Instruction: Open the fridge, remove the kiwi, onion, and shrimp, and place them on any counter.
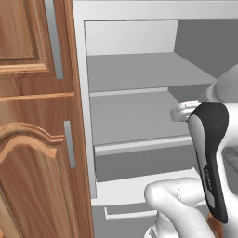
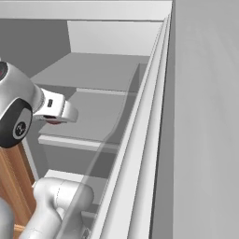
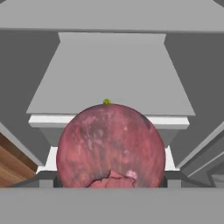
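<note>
Brown wooden cabinet [image 1: 32,139] along the left of the left base view, directly beside the open appliance. Raised panel doors, the lower one arched at its top. Two vertical grey bar handles [image 1: 69,144] near the right edge, one above the other. A sliver of the same wood [image 3: 13,164] low left in the hand view.

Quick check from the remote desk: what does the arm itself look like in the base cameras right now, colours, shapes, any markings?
The arm is made of glossy white, rounded, tube-like links. One link carries a long black rounded cover with small pale lettering, too small to read. In the right base view a joint cap is black with a small white round emblem. The gripper has a white blocky body with a small dark slot. No loose cables show.
</note>
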